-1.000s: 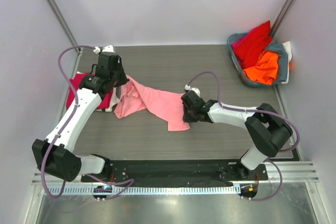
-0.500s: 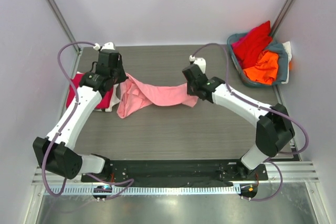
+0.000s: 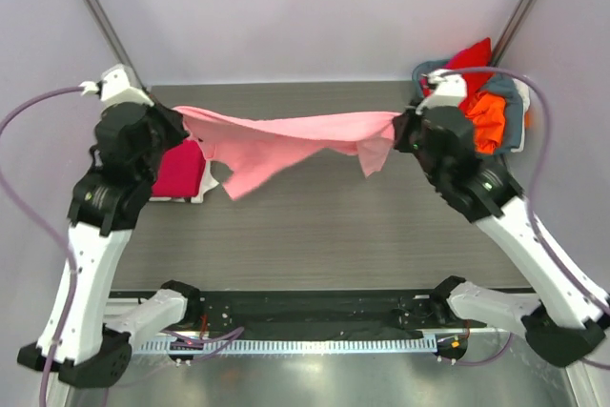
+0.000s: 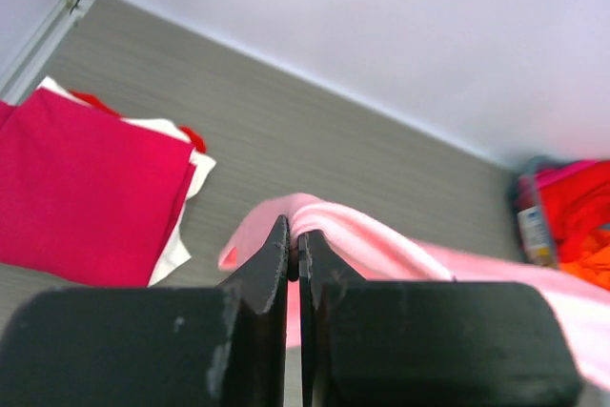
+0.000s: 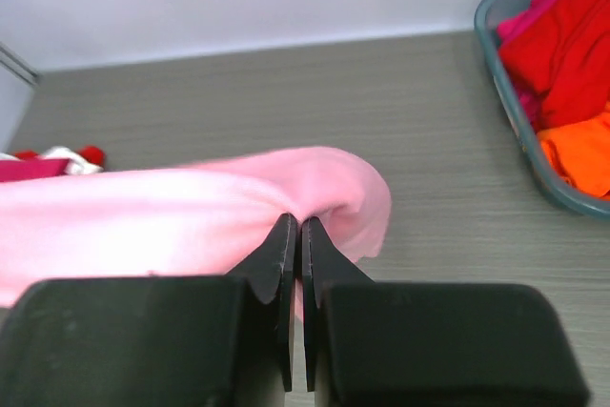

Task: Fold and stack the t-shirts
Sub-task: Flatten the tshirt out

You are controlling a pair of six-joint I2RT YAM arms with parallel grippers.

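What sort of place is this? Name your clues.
Probably a robotics lab test cell: plain walls enclose a table, a left arm and right arm are bolted to a rail at its near edge, and a basket of shirts sits in the corner.

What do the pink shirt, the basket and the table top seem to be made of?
Pink shirt: soft matte cloth, probably cotton knit; it sags and wrinkles while hanging. Basket: likely smooth plastic, grey-blue, with a stiff rim. Table top: looks like grey wood-grain laminate, with fine streaks.
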